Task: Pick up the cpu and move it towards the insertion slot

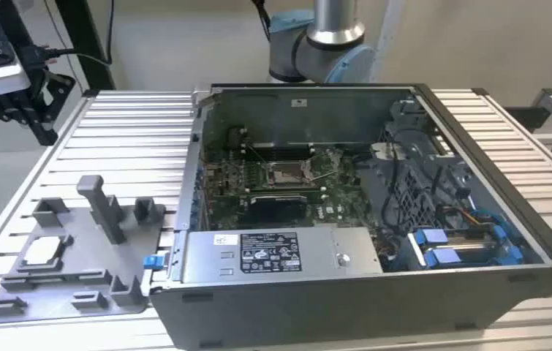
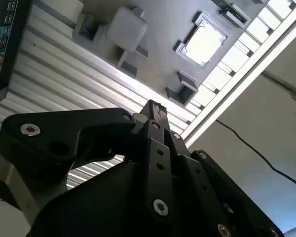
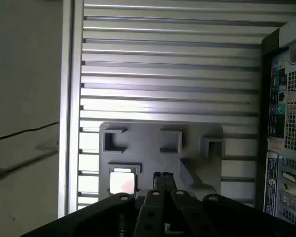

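The cpu [image 1: 44,250] is a small pale square chip lying flat in a pocket of the grey fixture plate [image 1: 80,285] at the exterior view's left. Both wrist views look down on the cpu [image 2: 203,43] [image 3: 122,181]. My gripper [image 1: 36,121] hangs high above the fixture plate's far edge, well away from the cpu, with its fingers [image 3: 159,178] shut together and nothing between them; the gripper [image 2: 155,109] points towards the plate. The insertion slot [image 1: 286,173], a silver-framed socket with a dark centre, sits on the motherboard inside the open computer case [image 1: 509,219].
Grey blocks and a tall post [image 1: 105,208] rise from the fixture plate. A labelled grey metal box [image 1: 276,254] lies inside the case near its front wall, with blue drive brackets [image 1: 461,245] to its right. The arm's base [image 1: 319,44] stands behind the case on the ribbed table [image 1: 129,139].
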### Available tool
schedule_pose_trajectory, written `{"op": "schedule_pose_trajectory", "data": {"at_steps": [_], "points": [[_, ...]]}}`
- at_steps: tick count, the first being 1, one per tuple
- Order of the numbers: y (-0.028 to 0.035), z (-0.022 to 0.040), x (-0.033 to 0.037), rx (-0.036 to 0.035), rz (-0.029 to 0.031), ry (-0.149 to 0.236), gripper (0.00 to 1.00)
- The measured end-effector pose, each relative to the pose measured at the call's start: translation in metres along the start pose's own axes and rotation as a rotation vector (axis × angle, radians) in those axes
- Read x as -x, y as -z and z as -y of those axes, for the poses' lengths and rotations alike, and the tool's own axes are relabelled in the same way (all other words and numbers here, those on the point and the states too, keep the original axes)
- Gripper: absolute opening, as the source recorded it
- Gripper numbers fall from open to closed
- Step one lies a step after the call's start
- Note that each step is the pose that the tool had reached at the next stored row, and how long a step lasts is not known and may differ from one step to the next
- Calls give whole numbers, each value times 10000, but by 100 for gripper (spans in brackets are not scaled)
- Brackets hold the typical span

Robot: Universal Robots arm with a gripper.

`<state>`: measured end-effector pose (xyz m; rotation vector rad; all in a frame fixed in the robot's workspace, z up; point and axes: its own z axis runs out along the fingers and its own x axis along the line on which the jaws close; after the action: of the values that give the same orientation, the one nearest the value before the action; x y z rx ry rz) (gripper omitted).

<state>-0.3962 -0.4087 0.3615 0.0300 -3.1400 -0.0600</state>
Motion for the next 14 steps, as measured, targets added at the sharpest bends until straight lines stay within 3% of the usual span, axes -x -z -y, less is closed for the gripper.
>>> {"op": "schedule_pose_trajectory", "data": {"at_steps": [12, 13, 14], "points": [[0, 0, 0, 0, 0, 0, 0], [0, 0, 0, 0, 0, 0, 100], [0, 0, 0, 0, 0, 0, 100]]}}
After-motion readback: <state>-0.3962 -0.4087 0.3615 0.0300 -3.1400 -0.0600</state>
